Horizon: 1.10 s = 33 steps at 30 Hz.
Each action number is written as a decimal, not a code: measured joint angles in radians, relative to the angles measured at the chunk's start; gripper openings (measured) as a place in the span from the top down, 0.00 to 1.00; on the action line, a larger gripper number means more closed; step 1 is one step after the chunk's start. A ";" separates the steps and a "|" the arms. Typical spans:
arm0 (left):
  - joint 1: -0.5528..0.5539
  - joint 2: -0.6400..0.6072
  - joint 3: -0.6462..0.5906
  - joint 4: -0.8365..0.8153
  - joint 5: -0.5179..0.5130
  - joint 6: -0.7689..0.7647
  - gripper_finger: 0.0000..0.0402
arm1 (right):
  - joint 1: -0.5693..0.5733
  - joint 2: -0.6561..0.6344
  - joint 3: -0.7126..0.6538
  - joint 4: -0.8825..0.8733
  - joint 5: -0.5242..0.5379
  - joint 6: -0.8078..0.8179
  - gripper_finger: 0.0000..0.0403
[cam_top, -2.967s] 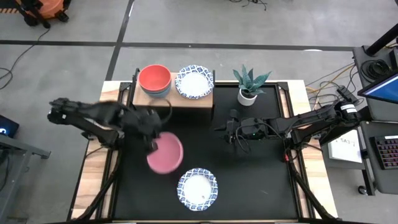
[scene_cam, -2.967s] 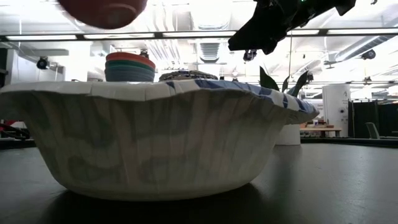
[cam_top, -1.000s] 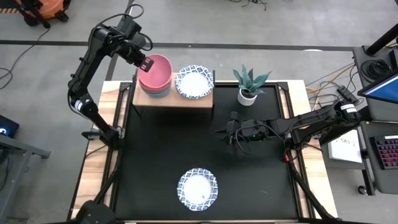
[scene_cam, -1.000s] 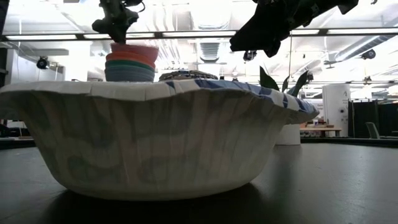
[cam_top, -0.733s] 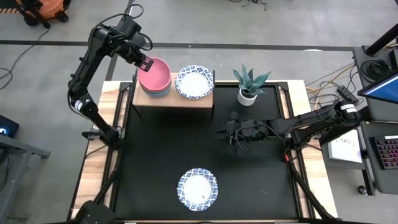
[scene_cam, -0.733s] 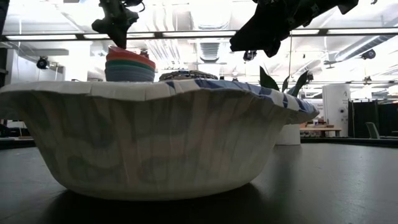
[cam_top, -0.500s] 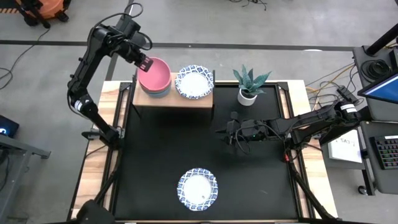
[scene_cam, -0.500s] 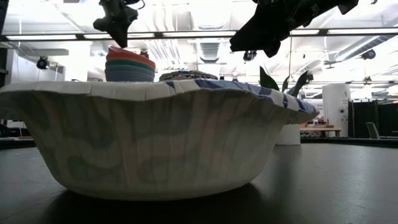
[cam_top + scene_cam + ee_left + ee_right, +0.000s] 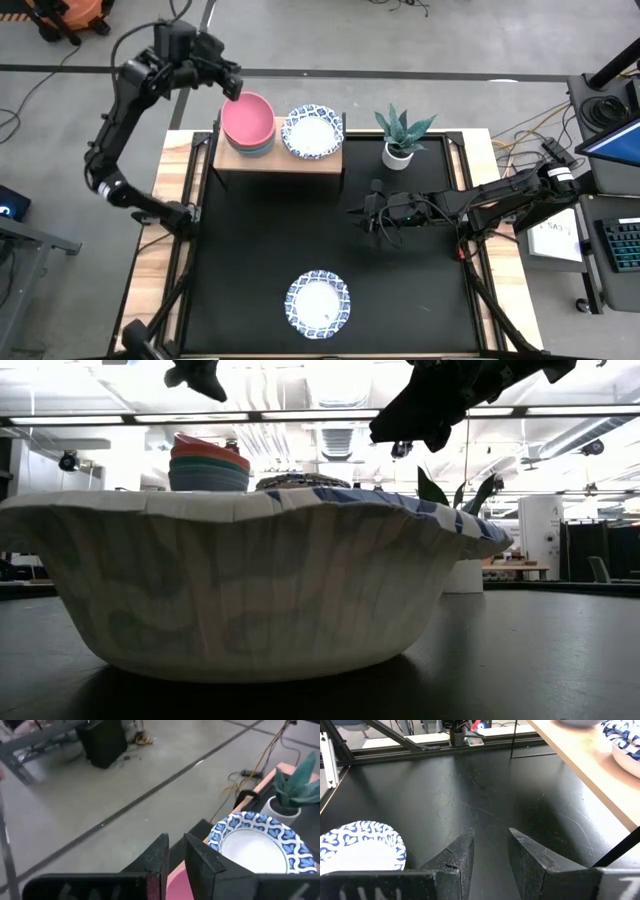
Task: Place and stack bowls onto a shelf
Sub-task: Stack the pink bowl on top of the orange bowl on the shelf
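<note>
From above, my left gripper [image 9: 233,92] hung just past the far left corner of the shelf [image 9: 300,163], at about ten o'clock from the pink bowl [image 9: 248,120], and it held nothing. That pink bowl sat on top of the stack of plain bowls on the left half of the shelf. At three o'clock from it, on the right half, lay a white bowl with a blue-patterned rim [image 9: 312,132]. My right gripper [image 9: 366,213] waited low over the black table [image 9: 420,290] near its middle, at about five o'clock from the shelf. The plant pot [image 9: 399,153] stood at twelve o'clock from it. A second patterned bowl [image 9: 318,304] lay alone near the table's front edge, at six o'clock from the shelf.

At table height, that near patterned bowl [image 9: 250,580] filled the foreground. Behind it rose the stack of plain bowls [image 9: 209,465], with my left gripper [image 9: 200,378] clear above it, apart from the top rim.

From my left wrist, my fingers [image 9: 155,857] stood slightly parted with nothing between them, the pink rim below and the shelf's patterned bowl [image 9: 260,842] beyond.

From my right wrist, my fingers [image 9: 460,855] were spread and empty over the table, with the near patterned bowl [image 9: 360,842] to one side and the shelf's wooden edge [image 9: 590,775] to the other.
</note>
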<state>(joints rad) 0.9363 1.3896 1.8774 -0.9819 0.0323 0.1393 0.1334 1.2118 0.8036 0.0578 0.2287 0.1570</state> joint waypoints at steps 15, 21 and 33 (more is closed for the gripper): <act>0.000 -0.295 -0.731 0.539 -0.038 -0.052 0.91 | 0.000 0.000 0.000 0.003 0.000 0.000 0.73; 0.000 -0.300 -0.803 0.544 -0.084 -0.073 0.91 | 0.000 0.000 0.000 0.004 0.000 0.000 0.73; -0.002 -0.301 -0.781 0.627 0.012 -0.169 0.91 | 0.000 0.000 0.000 0.011 0.008 0.000 0.73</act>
<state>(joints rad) 0.9347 1.0883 1.0968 -0.3550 0.0442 -0.0295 0.1334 1.2118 0.8036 0.0683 0.2363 0.1565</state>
